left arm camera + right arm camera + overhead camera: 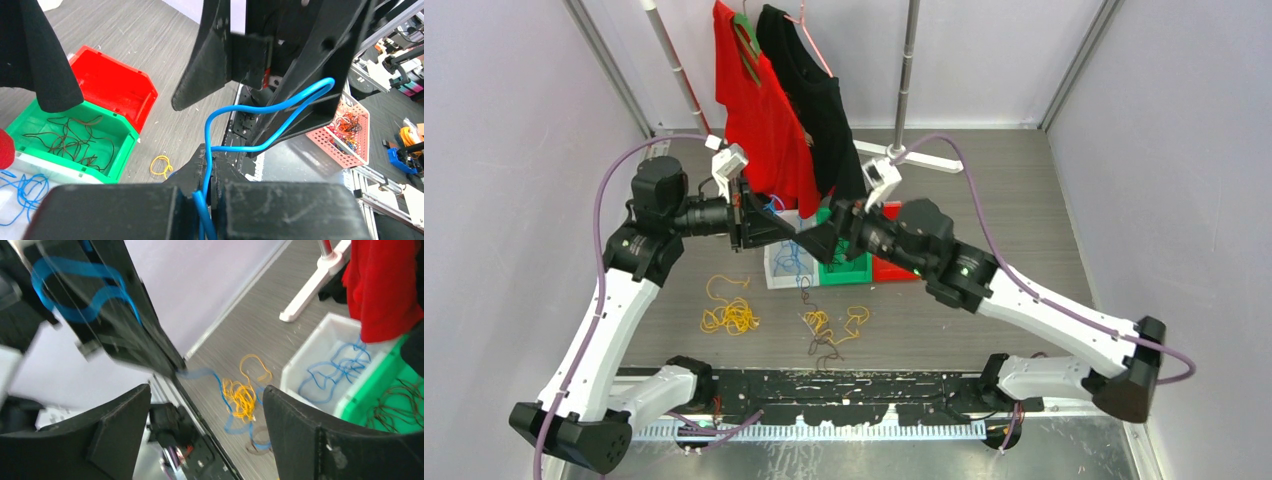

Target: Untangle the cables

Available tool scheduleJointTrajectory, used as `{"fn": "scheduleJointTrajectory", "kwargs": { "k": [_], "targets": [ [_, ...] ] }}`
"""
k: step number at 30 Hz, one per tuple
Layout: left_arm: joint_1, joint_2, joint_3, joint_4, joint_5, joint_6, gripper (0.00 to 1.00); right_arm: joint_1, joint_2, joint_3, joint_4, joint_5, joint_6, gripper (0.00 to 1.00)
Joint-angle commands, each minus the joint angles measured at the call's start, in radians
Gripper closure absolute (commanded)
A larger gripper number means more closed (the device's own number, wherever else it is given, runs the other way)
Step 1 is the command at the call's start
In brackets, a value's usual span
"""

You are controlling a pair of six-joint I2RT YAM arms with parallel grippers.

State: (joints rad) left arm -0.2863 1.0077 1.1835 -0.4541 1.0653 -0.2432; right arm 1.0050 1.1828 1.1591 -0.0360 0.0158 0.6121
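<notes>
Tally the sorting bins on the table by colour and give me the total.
white bin: 1
green bin: 1
red bin: 1
Total: 3

We note the left bin (772,278), middle bin (854,270) and right bin (894,268) side by side mid-table (1024,220), with garments (764,120) hanging behind them. We find cables (792,260) in the left and middle bins. In front, on the table, lie a left bunch (729,318) and a right bunch (829,330).
</notes>
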Motion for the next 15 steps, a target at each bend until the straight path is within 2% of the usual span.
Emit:
{"fn": "scheduleJointTrajectory", "kwargs": {
  "k": [1, 6, 10, 15],
  "targets": [
    [-0.002, -0.012, 0.078, -0.034, 0.001, 0.029, 1.0, -0.005, -0.154, -0.194, 0.171, -0.111, -0.131, 0.11],
    [-0.002, -0.001, 0.119, -0.079, 0.006, 0.036, 1.0, -0.005, -0.164, -0.286, 0.191, -0.163, -0.203, 0.07],
    [-0.002, 0.011, 0.152, -0.101, 0.017, 0.018, 1.0, 0.0, -0.081, -0.281, 0.282, -0.183, -0.23, 0.04],
    [-0.003, 0.021, 0.21, -0.133, 0.026, 0.015, 1.0, 0.037, 0.051, -0.236, 0.305, -0.207, -0.276, 0.04]
  ]
}}
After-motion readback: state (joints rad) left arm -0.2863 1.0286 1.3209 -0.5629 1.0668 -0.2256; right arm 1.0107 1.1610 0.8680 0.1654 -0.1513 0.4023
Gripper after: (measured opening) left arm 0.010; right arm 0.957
